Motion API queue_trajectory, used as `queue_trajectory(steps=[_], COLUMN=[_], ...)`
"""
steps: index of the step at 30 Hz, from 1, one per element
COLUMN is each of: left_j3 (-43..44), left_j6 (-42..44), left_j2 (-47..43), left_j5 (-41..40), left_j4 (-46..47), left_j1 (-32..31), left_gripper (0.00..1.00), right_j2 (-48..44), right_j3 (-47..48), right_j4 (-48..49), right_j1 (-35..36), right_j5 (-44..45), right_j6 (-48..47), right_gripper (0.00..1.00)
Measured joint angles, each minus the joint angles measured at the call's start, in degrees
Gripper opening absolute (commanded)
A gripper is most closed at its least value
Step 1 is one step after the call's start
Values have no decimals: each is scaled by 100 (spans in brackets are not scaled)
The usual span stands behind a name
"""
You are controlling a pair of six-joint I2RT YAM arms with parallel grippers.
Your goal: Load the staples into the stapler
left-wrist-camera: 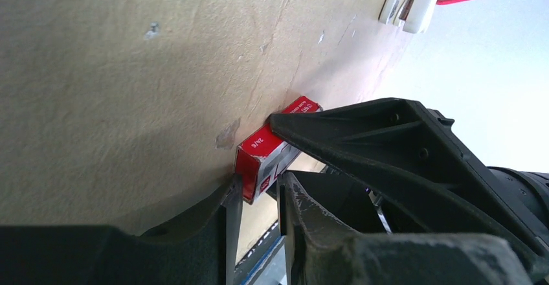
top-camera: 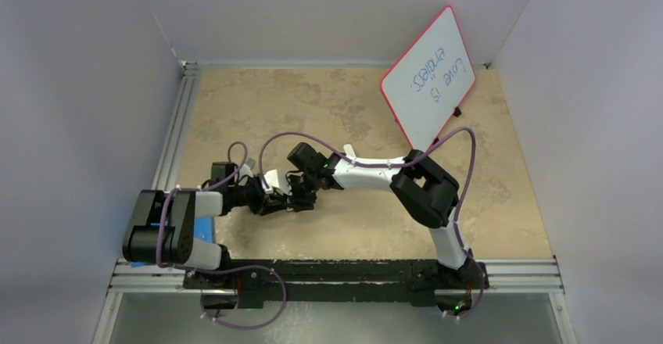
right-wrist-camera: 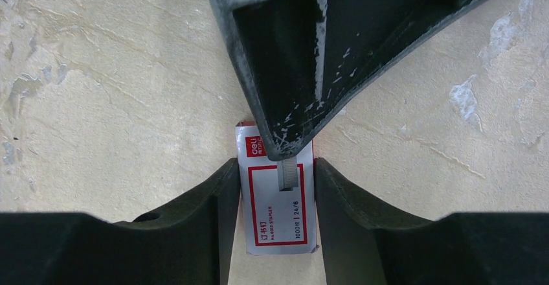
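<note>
The staples are in a small red-and-white box (right-wrist-camera: 278, 214) that sits between both grippers near the middle of the tan table (top-camera: 258, 117). My right gripper (right-wrist-camera: 277, 165) is shut on the box, with one finger pressed against each long side. My left gripper (left-wrist-camera: 259, 184) holds the box's red end (left-wrist-camera: 254, 168) between its fingertips, and one of its fingers (right-wrist-camera: 291, 71) lies over the box's top. In the top view the two grippers meet tip to tip (top-camera: 288, 197). The white stapler (left-wrist-camera: 424, 3) lies farther back, mostly hidden behind the right arm (top-camera: 349, 153).
A red-rimmed whiteboard (top-camera: 428, 78) with blue writing leans at the back right. Grey walls close in the table on three sides. A metal rail (top-camera: 336, 270) runs along the near edge, and something blue (top-camera: 205, 227) lies by the left arm's base.
</note>
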Motion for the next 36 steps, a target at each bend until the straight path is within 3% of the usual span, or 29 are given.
queue_trajectory(steps=[15,24,36], left_j3=[-138,-140,-138], left_j6=[-258,-289,-284], left_j2=[190,197,234], left_j5=[28,13,-79], left_j4=[763,879,837], left_j1=[-245,-256,-256], left_gripper=[22,23,26], right_j2=[0,-15,-1152], right_j3=[11,0,-946], right_j4=[9,48,192], right_j1=[0,-2,-682], right_j5=[4,0,-243], right_j6=[48,173,-20], right_gripper=[43,69,67])
